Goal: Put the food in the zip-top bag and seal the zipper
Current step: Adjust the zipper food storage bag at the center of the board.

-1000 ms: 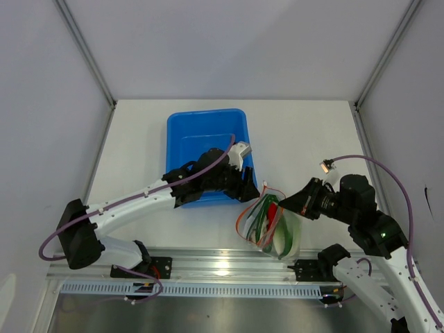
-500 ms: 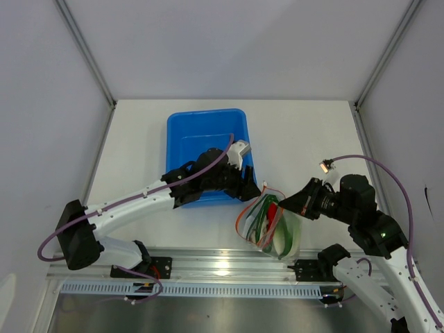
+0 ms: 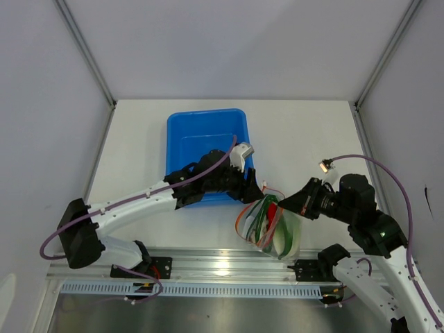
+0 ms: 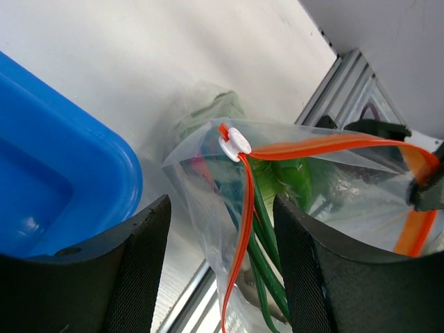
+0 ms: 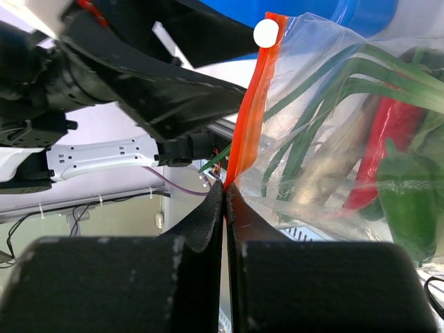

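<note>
The zip-top bag point(image 3: 269, 227) hangs near the table's front edge, between my two grippers. Inside it is the food: a red chili point(image 5: 388, 142), long green onion stalks and a green bell pepper point(image 3: 281, 243). My right gripper point(image 5: 225, 189) is shut on one end of the orange-red zipper point(image 5: 251, 104). At the strip's other end sits a white slider point(image 4: 234, 142). My left gripper point(image 4: 222, 208) is open, with a fold of the bag and its orange strip hanging loose between the fingers point(image 4: 142, 263), touching neither.
A blue bin point(image 3: 208, 135) stands just left of and behind the bag, with my left arm lying across its front right corner. The aluminium rail point(image 3: 222, 263) at the table's front runs right below the bag.
My left gripper has shifted slightly right, closer to the bag's slider end, and its jaws have widened a little. The right gripper and the bag have stayed in place.
</note>
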Available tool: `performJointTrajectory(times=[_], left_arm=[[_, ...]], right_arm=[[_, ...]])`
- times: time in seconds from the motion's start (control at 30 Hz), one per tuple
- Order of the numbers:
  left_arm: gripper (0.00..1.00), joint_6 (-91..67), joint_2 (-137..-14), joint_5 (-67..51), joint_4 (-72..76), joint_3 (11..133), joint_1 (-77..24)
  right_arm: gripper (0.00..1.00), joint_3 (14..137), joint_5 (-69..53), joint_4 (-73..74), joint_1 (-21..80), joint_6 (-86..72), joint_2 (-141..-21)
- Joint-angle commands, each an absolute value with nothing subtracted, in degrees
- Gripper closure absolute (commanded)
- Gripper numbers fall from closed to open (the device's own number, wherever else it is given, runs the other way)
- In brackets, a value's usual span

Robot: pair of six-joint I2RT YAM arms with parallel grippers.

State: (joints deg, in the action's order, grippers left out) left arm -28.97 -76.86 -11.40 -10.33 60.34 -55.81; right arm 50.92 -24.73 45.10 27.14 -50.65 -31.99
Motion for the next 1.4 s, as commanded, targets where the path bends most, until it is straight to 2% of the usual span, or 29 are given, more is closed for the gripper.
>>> performJointTrajectory(times=[0.0,0.07,0.17,0.27,0.3,0.33,0.37,0.43,0.47,0.53,0.57,0.63,0.67,0.93,1.1,1.27,1.37], left_arm=[[0.38,-28.7,-79.5,-14.1,-9.4,62.4,-57.1],[0.39,-28.7,-80.7,-14.1,-9.5,62.1,-57.6],[0.55,-28.7,-82.0,-15.6,-9.2,61.8,-57.6],[0.78,-27.4,-83.6,-17.1,-11.3,64.5,-57.6],[0.91,-26.2,-84.0,-17.8,-12.3,66.5,-57.5],[0.98,-25.3,-84.5,-18.6,-13.1,69.1,-57.4],[0.99,-24.4,-85.0,-20.8,-14.9,70.4,-57.3],[0.99,-21.3,-86.0,-22.3,-16.2,75.2,-57.3],[0.99,-18.8,-86.3,-24.8,-16.7,76.2,-57.3],[1.00,-17.0,-86.7,-26.1,-17.3,79.3,-57.3],[1.00,-14.9,-86.8,-27.0,-17.5,79.8,-57.1],[0.99,-12.5,-86.9,-32.6,-17.7,80.7,-56.7],[0.99,-10.2,-87.1,-34.3,-18.3,82.4,-56.4],[0.98,-0.2,-93.1,-50.2,-36.5,92.9,-55.7],[0.97,4.7,-94.0,-51.9,-41.2,91.9,-55.6],[0.97,6.8,-93.7,-51.8,-43.5,91.0,-54.5],[0.97,7.2,-93.7,-53.5,-43.9,91.2,-53.4]], right_arm=[[1.00,52.3,-25.6,40.7,26.9,-49.9,-32.2],[1.00,52.5,-25.6,40.3,27.0,-50.1,-32.4],[1.00,52.6,-25.6,39.5,26.9,-50.0,-33.3],[1.00,52.5,-25.8,38.8,26.8,-49.7,-34.2],[1.00,52.6,-25.6,38.7,26.9,-49.6,-34.4],[0.99,52.6,-25.6,38.6,26.9,-49.0,-34.5],[0.91,52.9,-25.6,38.7,26.9,-48.5,-34.9],[0.72,53.7,-24.9,40.1,26.8,-47.1,-35.3],[0.59,54.1,-24.5,40.9,26.8,-45.5,-35.8],[0.51,56.1,-22.5,43.7,26.8,-43.5,-36.0],[0.36,57.0,-21.5,45.0,26.8,-41.6,-36.3],[0.32,60.1,-18.6,48.5,26.8,-39.8,-36.5],[0.26,61.2,-17.6,49.8,26.9,-38.3,-36.7],[0.25,70.2,-12.1,58.2,26.8,-31.4,-37.7],[0.25,68.6,-9.4,60.2,26.8,-29.8,-36.6],[0.30,63.7,-15.3,56.8,26.8,-25.2,-33.2],[0.32,58.8,-23.4,52.3,26.8,-22.5,-29.6]])
